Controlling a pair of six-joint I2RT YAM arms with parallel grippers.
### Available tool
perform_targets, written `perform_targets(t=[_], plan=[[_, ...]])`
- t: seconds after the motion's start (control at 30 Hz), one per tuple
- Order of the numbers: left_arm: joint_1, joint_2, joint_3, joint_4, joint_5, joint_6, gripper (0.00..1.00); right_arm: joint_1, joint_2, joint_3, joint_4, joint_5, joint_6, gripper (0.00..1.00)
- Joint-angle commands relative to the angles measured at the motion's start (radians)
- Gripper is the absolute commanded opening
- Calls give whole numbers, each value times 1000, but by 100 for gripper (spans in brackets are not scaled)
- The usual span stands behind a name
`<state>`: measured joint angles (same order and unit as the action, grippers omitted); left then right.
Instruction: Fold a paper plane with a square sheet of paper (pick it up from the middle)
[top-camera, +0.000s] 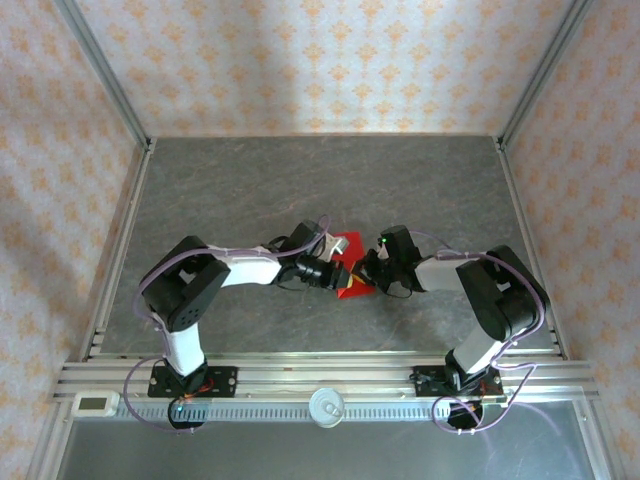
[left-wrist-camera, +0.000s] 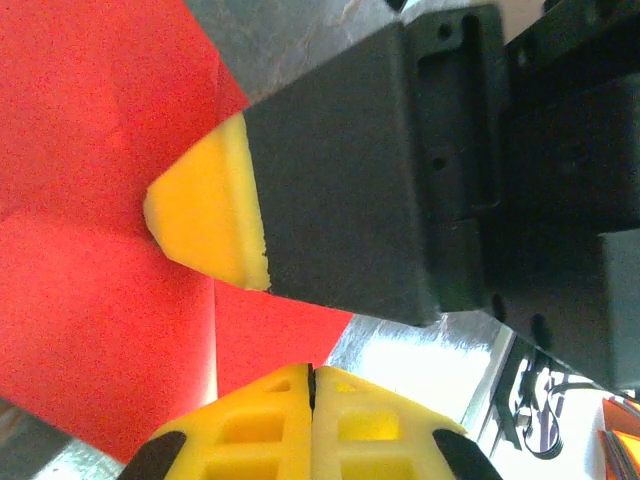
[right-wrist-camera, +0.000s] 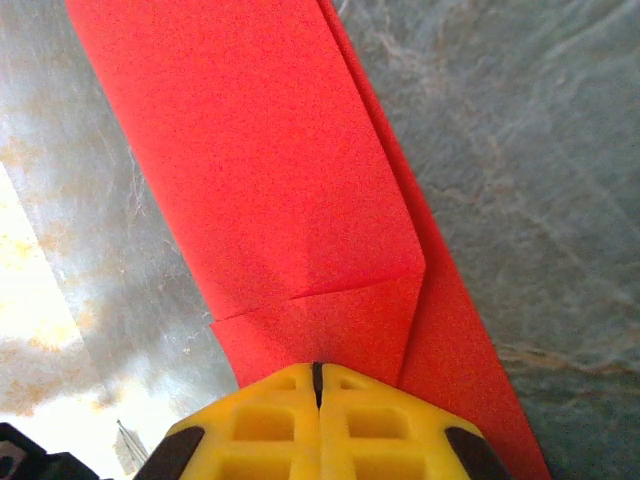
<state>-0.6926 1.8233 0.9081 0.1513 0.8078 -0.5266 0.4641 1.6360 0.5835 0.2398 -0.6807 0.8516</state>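
while the red paper (top-camera: 351, 246) is lying partly folded on the bench (top-camera: 250, 190) between the two arms, a crease is, it is judged, being pressed flat: a mid-fold step, with no finished plane yet. the jaws of the left gripper (left-wrist-camera: 312, 375) are being held together, tips at the paper's edge. those of the right gripper (right-wrist-camera: 318, 370) are likewise together, set on a folded flap. next, firm pressure along the crease is called for, without the paper being dragged.

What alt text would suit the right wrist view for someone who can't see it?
A folded red paper lies on a grey table, stretching away from the camera. The right gripper, yellow and shut, meets its near end.
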Motion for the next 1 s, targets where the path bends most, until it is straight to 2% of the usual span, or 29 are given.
perform_targets(t=[0.0,0.37,0.97], plan=[[-12,25,34,25,22,-5,5,2,38,-39,-116,88,-20,0],[-18,82,48,-39,-38,34,5,1,42,-37,-119,85,-24,0],[-25,37,-67,-106,-48,115,6,2,45,-34,-134,87,-37,0]])
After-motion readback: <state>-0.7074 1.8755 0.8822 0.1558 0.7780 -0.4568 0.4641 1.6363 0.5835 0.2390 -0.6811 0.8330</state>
